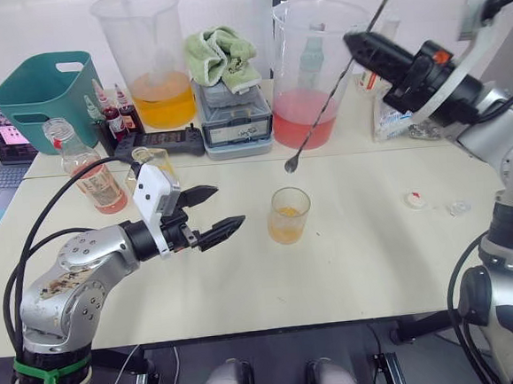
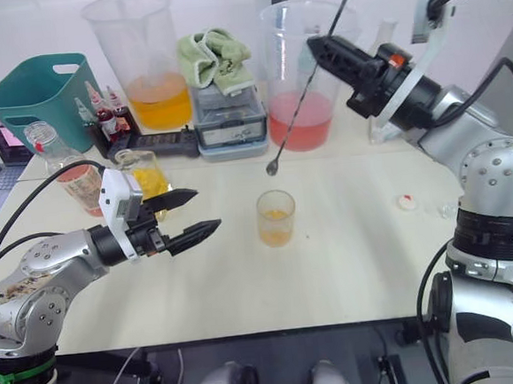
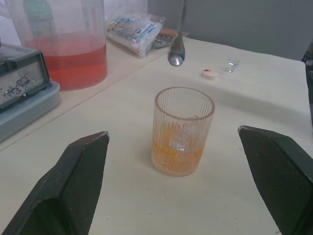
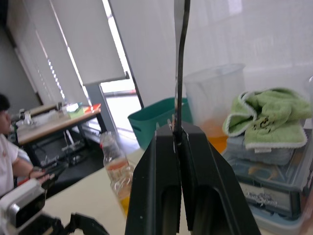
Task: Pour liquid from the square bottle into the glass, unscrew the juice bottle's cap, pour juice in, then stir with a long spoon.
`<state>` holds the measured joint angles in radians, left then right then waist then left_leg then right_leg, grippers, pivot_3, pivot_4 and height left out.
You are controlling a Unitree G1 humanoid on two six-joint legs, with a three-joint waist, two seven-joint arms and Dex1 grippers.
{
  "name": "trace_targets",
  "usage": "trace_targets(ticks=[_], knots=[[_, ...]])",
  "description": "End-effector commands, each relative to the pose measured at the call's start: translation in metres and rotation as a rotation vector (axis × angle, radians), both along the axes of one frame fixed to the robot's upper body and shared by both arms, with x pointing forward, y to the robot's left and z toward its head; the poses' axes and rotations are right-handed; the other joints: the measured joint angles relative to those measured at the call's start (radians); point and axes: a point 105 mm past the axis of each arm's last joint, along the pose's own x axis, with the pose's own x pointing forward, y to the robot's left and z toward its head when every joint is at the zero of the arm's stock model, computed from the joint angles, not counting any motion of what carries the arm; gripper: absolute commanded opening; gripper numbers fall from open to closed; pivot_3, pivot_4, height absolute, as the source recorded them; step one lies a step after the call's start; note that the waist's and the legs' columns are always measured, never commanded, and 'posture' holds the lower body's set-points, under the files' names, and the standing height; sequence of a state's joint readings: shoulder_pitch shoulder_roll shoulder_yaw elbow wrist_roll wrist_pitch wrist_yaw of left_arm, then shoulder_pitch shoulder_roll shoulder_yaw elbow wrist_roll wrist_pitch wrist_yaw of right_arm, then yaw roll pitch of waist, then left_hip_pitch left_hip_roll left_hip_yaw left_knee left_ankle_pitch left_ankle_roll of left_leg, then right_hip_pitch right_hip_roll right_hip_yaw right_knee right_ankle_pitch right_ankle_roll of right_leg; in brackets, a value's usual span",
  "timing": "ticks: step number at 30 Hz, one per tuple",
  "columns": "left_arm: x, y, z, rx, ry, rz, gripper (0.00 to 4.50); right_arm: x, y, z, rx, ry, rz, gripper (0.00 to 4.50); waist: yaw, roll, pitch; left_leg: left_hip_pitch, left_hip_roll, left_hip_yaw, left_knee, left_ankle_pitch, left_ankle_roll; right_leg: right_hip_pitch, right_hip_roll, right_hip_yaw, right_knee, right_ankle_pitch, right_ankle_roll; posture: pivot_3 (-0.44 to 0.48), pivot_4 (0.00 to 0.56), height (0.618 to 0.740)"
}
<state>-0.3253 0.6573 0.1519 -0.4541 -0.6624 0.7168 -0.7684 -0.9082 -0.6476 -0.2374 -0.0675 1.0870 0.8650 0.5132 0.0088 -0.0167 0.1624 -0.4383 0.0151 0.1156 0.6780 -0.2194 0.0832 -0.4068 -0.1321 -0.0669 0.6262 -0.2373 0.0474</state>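
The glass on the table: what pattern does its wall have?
Fine vertical ribbing around the glass, clearest in the left wrist view.

The glass [image 1: 288, 214] is clear with fine vertical ribbing and holds orange liquid at its base; the spoon [image 1: 341, 74] is silver; the cap [image 1: 414, 200] is white with a red edge; the juice bottle [image 1: 83, 166] is clear with pinkish-red drink; the square bottle [image 2: 144, 176] holds yellow liquid; one pitcher [image 1: 148, 58] carries orange liquid, the other pitcher [image 1: 311, 74] pink-red; the bin [image 1: 44, 93] is teal; the cloth [image 1: 221, 56] is pale green; the surface [image 1: 351, 265] is cream; both the left claw [image 1: 215, 213] and right claw [image 1: 357, 48] are black.
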Motion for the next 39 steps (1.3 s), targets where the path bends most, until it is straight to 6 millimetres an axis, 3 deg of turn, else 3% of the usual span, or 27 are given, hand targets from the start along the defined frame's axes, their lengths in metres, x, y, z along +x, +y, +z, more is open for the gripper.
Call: trace_targets(ticks=[1, 7, 13, 23, 27, 31, 39], knots=[[0.000, 0.002, 0.004, 0.024, -0.044, -0.005, 4.48, -0.009, 0.002, 0.000, -0.068, -0.055, 0.001, 0.00, 0.002, 0.000, 0.000, 0.000, 0.000, 0.000, 0.000, 0.000, 0.000, 0.000, 0.000, 0.000, 0.000, 0.000, 0.000, 0.000, 0.150, 0.739], [-0.001, 0.001, -0.002, 0.027, -0.013, -0.027, 4.48, -0.002, 0.005, -0.033, -0.187, -0.023, -0.052, 0.00, 0.002, 0.000, 0.000, 0.000, 0.000, 0.000, 0.000, 0.000, 0.000, 0.000, -0.001, 0.000, 0.000, 0.000, 0.000, 0.000, 0.150, 0.739], [-0.006, -0.002, -0.008, 0.054, -0.007, -0.037, 4.48, -0.001, 0.019, -0.052, -0.277, -0.042, -0.041, 0.00, 0.001, 0.000, 0.000, 0.000, 0.000, 0.000, 0.000, 0.000, 0.000, -0.001, -0.001, 0.000, 0.000, 0.000, 0.000, 0.000, 0.150, 0.739], [-0.006, -0.008, -0.002, 0.003, -0.006, -0.031, 4.48, 0.005, 0.052, -0.064, -0.255, -0.079, -0.029, 0.00, 0.001, 0.000, 0.000, -0.001, 0.000, 0.000, 0.000, 0.000, -0.001, -0.001, -0.001, 0.000, 0.001, 0.000, 0.000, 0.000, 0.150, 0.739], [-0.006, -0.007, -0.010, 0.034, 0.007, -0.020, 4.48, 0.000, 0.068, -0.060, -0.206, -0.116, 0.007, 0.00, -0.001, 0.000, 0.000, -0.001, 0.000, 0.000, 0.000, 0.001, -0.002, -0.001, -0.001, 0.000, 0.002, 0.000, 0.000, 0.000, 0.150, 0.739], [-0.002, -0.004, -0.010, 0.039, -0.002, -0.003, 4.48, -0.003, 0.071, -0.065, -0.219, -0.077, 0.048, 0.00, 0.001, 0.000, 0.000, -0.001, 0.000, 0.000, 0.000, 0.001, -0.002, -0.001, -0.001, 0.000, 0.002, 0.000, 0.000, 0.000, 0.150, 0.739], [-0.001, -0.005, -0.014, 0.047, -0.001, -0.006, 4.48, -0.010, 0.060, -0.077, -0.422, -0.074, 0.063, 0.00, 0.001, 0.000, 0.000, -0.001, 0.000, 0.000, 0.000, 0.001, -0.002, -0.002, 0.000, 0.000, 0.002, 0.000, 0.000, 0.000, 0.150, 0.739]])
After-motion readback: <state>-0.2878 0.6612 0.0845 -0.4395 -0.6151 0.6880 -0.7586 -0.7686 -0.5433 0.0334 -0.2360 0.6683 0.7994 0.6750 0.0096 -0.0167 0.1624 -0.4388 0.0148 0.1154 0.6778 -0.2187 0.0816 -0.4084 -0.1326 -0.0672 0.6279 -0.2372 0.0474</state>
